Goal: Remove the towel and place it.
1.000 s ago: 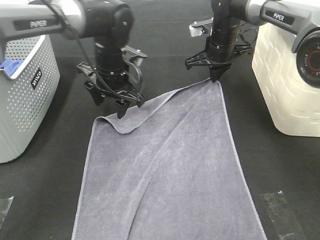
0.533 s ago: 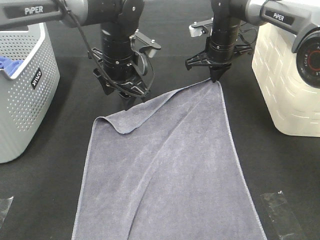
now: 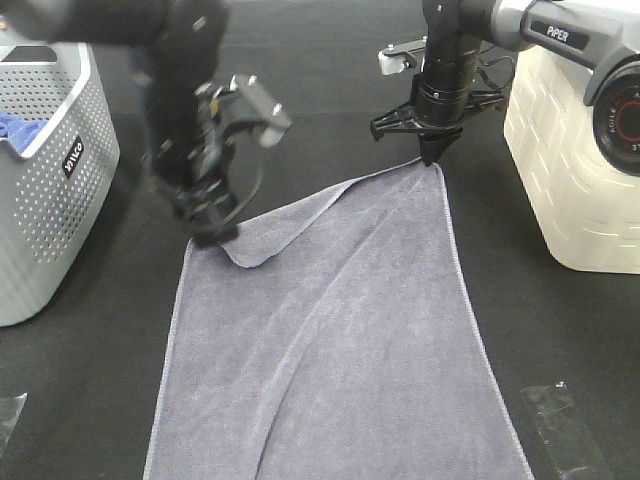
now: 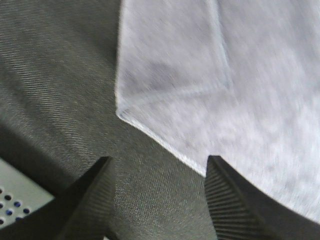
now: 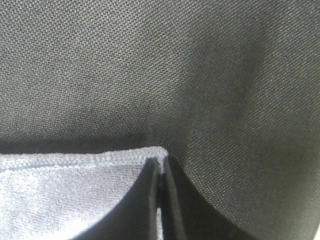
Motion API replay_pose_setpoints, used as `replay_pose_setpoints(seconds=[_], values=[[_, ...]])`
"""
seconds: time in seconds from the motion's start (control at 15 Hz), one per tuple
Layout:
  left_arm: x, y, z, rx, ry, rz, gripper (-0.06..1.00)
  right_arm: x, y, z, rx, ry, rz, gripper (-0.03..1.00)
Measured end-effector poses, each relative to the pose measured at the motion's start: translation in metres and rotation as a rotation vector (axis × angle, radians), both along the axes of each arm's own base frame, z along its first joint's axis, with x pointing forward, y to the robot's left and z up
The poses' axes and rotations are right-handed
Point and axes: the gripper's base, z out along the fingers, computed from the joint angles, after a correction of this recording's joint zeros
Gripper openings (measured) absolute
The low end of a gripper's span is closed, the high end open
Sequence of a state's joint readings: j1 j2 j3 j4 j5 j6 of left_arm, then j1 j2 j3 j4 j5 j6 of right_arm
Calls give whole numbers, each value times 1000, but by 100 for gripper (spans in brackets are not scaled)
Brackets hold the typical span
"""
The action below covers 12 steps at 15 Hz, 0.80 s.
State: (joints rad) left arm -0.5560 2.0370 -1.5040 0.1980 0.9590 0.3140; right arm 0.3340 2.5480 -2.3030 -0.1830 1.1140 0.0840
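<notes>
- My right gripper (image 3: pixel 432 155) is clamped tight on the far right corner of the towel (image 3: pixel 330 340). The two fingers are pressed together with the stitched hem pinched between them.
- My left gripper (image 4: pixel 159 166) has its jaws spread apart and holds nothing. Mostly the black table cover (image 3: pixel 100 380) shows in the gap between them.
- The towel's folded-over far left corner lies just beyond my left fingertips. I cannot tell whether a fingertip touches it, and the high view shows that arm only as a blur.
- The towel lies spread on the table cover, running from the near edge of the high view away to my right gripper. It narrows toward that pinched corner, and a long crease crosses it slantwise.
- On my left a grey perforated basket (image 3: pixel 50 200) stands near the left arm, clear of the towel, with a blue cloth (image 3: pixel 15 128) inside it.
- On my right a cream bin (image 3: pixel 570 170) stands close beside the right arm, apart from the towel's edge.
- A clear scrap (image 3: pixel 560 420) lies on the cover by the towel's near right side.
</notes>
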Motion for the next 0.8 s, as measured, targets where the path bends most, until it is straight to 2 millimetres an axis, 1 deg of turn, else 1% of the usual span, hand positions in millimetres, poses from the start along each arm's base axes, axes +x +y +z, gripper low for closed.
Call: replay_pose_setpoints(seconds=[0.07, 0.13, 0.2, 0.33, 0.6, 0.8], values=[[-10, 5, -7, -19, -27, -50, 53, 0, 0, 0, 1, 0, 0, 0], [-10, 5, -7, -19, -27, -50, 53, 0, 0, 0, 1, 0, 0, 0], [-17, 7, -13, -52, -78, -110, 53, 0, 0, 0, 1, 0, 0, 0], [-21, 7, -29, -92, -139, -188, 53, 0, 0, 0, 2, 2, -1, 0], [-11, -2, -48, -144, -221, -247, 53, 0, 0, 0, 2, 5, -1, 0], [-9, -4, -61, -138, -222, -285, 53, -1, 0, 0, 6, 6, -2, 0]])
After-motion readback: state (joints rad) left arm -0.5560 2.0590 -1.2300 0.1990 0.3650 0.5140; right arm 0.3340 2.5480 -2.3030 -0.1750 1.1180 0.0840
